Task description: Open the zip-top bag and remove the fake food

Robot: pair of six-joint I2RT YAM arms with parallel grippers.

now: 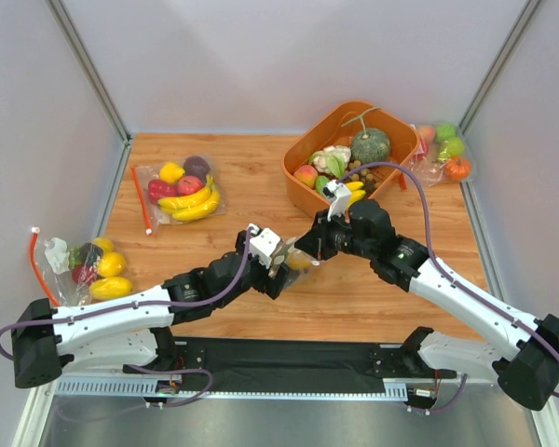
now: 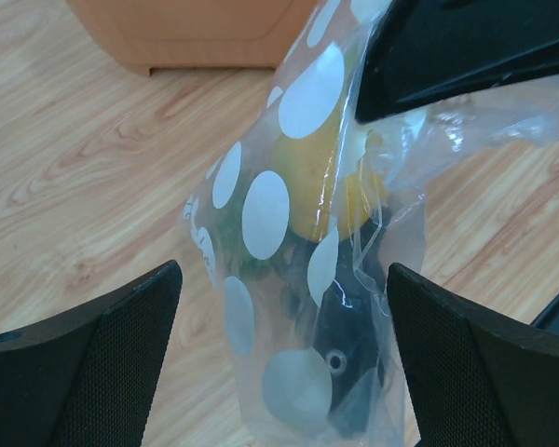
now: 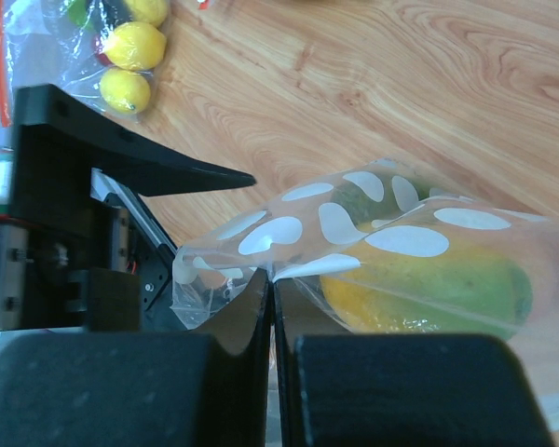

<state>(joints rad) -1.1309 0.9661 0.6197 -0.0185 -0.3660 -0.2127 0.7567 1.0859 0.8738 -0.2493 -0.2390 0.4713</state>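
Note:
The zip-top bag (image 2: pixel 261 214), clear with white dots, hangs above the table's middle (image 1: pixel 296 263) between both arms. My right gripper (image 3: pixel 273 279) is shut on a fold of its plastic (image 3: pixel 307 223), just left of the yellow-green mango (image 3: pixel 429 279) inside. A darker green piece (image 3: pixel 354 197) lies behind the mango. My left gripper (image 2: pixel 284 275) is open wide, with one finger (image 2: pixel 102 363) on each side of the bag's lower part and neither touching it. Through the film I see the mango (image 2: pixel 307 186) and a dark glossy piece (image 2: pixel 349 317). The peach is hidden.
An orange bin (image 1: pixel 315 135) at the back holds a grey-green pumpkin (image 1: pixel 371 144) and other toy food. Plain fruit bags lie at back left (image 1: pixel 182 191), far left (image 1: pixel 88 265) and back right (image 1: pixel 443 149). A red strip (image 1: pixel 142 200) lies on the wood.

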